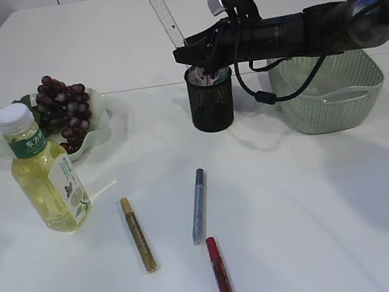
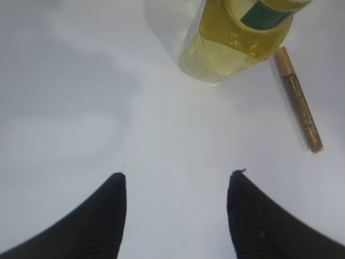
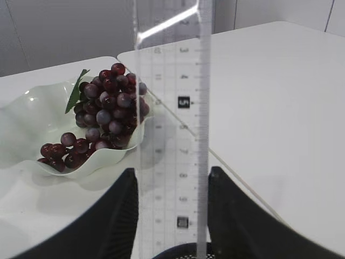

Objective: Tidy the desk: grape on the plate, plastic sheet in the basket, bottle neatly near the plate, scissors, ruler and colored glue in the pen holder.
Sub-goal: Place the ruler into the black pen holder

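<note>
Placed: grapes (image 1: 62, 107) on plate (image 1: 106, 123), bottle (image 1: 44, 177) beside it; right gripper (image 3: 170, 189) releasing ruler (image 1: 165, 19) into pen holder (image 1: 212, 106); left gripper (image 2: 175, 181) spread, empty; three glue pens (image 1: 198, 206) outstanding.

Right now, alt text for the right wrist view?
A clear ruler stands upright between the right gripper's two black fingers, its lower end over the rim of a black mesh pen holder. Behind it to the left, dark red grapes sit on a wavy pale green plate on a white table.

White table (image 1: 323, 207): bottle (image 1: 45, 177), plate (image 1: 105, 116), glue pens (image 1: 138, 234).
</note>
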You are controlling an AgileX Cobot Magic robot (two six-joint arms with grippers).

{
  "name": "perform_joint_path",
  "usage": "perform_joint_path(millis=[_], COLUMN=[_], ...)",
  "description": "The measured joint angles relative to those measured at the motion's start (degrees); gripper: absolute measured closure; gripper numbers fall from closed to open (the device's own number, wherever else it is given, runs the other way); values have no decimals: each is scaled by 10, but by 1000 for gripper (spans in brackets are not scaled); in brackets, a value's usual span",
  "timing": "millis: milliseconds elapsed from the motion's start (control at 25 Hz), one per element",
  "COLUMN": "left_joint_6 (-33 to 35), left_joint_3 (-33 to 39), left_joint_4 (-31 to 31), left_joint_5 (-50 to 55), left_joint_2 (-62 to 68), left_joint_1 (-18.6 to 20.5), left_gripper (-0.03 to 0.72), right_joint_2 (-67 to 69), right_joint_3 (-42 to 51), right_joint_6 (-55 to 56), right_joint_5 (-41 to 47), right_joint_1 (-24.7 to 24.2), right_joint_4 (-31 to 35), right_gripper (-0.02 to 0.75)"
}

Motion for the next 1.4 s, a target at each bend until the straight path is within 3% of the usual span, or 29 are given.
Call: perform_joint_path(millis=[720, 960, 1080, 1320, 1400], left_joint_6=[0, 0, 0, 0, 0], left_joint_3=[0, 0, 0, 0, 0], left_joint_4=[0, 0, 0, 0, 0], left_joint_5=[1, 1, 2, 15, 15], left_joint_2=[0, 0, 0, 0, 0], left_joint_1=[0, 0, 0, 0, 0], left_gripper=[253, 253, 253, 253, 253], right_joint_2=[-1, -44, -77, -169, -199], right_joint_3=[0, 0, 0, 0, 0], right_joint_6=[28, 138, 253, 582, 687], right_joint_5=[-3, -3, -6, 9, 35], right_joint_1=[0, -1, -2, -1, 2], right_joint_4=[0, -8, -91, -418, -492], right_gripper=[361, 361, 361, 361, 361])
